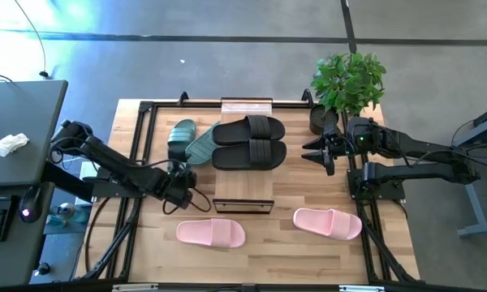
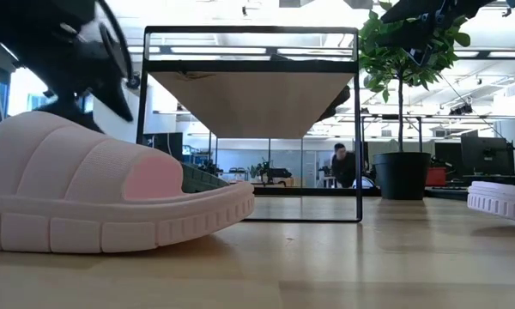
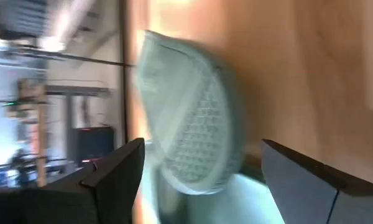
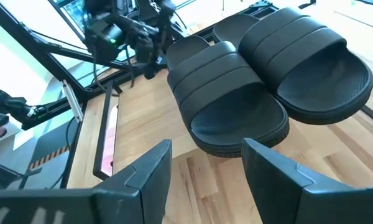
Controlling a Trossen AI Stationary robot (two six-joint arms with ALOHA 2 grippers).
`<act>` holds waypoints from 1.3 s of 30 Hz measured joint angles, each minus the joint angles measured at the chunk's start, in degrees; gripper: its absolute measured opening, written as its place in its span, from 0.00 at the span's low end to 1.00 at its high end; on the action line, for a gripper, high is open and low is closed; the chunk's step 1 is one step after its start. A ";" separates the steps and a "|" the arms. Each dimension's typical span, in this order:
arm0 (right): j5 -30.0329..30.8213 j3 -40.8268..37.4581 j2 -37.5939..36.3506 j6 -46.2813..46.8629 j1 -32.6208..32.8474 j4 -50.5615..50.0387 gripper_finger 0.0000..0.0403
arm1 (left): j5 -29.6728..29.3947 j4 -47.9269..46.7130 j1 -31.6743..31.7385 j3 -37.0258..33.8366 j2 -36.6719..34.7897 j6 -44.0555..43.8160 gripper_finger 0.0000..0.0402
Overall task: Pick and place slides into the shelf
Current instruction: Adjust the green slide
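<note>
Your left jaws (image 1: 187,180) stand wide open with nothing between them, just beside the green slides (image 1: 191,139) at the shelf's left end. In the left wrist view the two dark fingers (image 3: 115,177) are spread apart, and a green slide's patterned sole (image 3: 193,143) sits ahead of them, tilted up on its edge against the counter (image 3: 298,68).

From above you can see the two green slides lying partly one over the other, crooked, to the left of the shelf. The black pair (image 1: 249,142) lies side by side just to their right, in the middle of the shelf.

Your right jaws (image 1: 318,152) are also open and empty, hovering at the right end of the shelf, near the potted plant (image 1: 347,81). The right wrist view looks past its open fingers (image 4: 152,168) onto the black pair, which rests flat on the wood.

Two pink slides are outside the shelf on the counter's near side: one (image 1: 210,233) left of centre, one (image 1: 328,222) further right, well apart. In the low view the left pink slide (image 2: 112,193) fills the foreground, with the shelf's plank top (image 2: 249,99) behind it.
</note>
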 joint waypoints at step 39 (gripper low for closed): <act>3.43 0.00 0.02 2.10 0.00 0.24 0.46 | 2.35 -2.40 10.47 4.06 9.51 -2.46 0.07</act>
